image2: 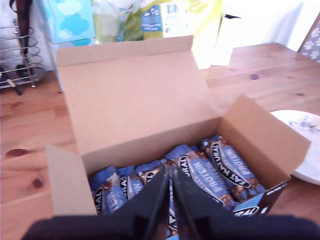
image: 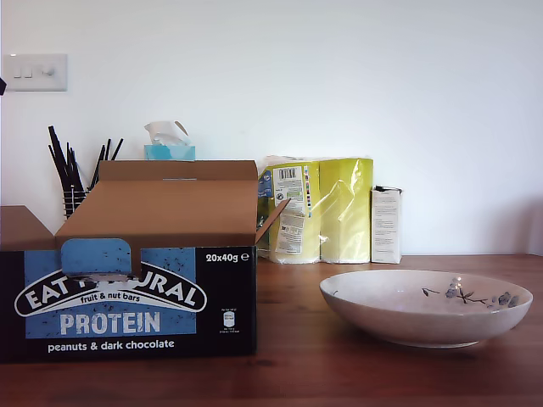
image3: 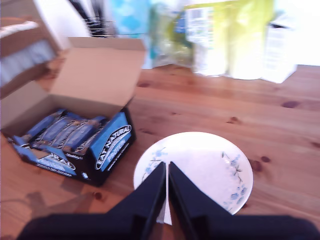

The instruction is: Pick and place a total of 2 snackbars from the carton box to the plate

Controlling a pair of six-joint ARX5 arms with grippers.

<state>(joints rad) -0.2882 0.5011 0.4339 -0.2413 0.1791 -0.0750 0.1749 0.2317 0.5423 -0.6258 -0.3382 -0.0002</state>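
The first gripper of the robot hangs above the large brown cardboard carton box, over the bars that lie inside. Its two dark fingers are pressed almost together, with only a thin slit between them, and they hold nothing. The second gripper hangs over the wide shallow off-white ceramic plate with a blue-grey floral sprig painted inside. Its fingers are also nearly closed and empty.

The carton box is open, and its lid flap stands up behind the opening. The snackbars, small rectangular bars in blue wrappers, lie side by side in a row inside the box; in the first wrist view the gripper hides some of them. The black and blue front of the box has the words "EAT NATURAL PROTEIN peanuts & dark chocolate".

The plate stands just beside the box, on the exterior view's right of it, on the wooden table. No bar lies on the plate. Behind the box, near the wall, stand a yellow-green plastic pack, a small white carton and a blue tissue box.
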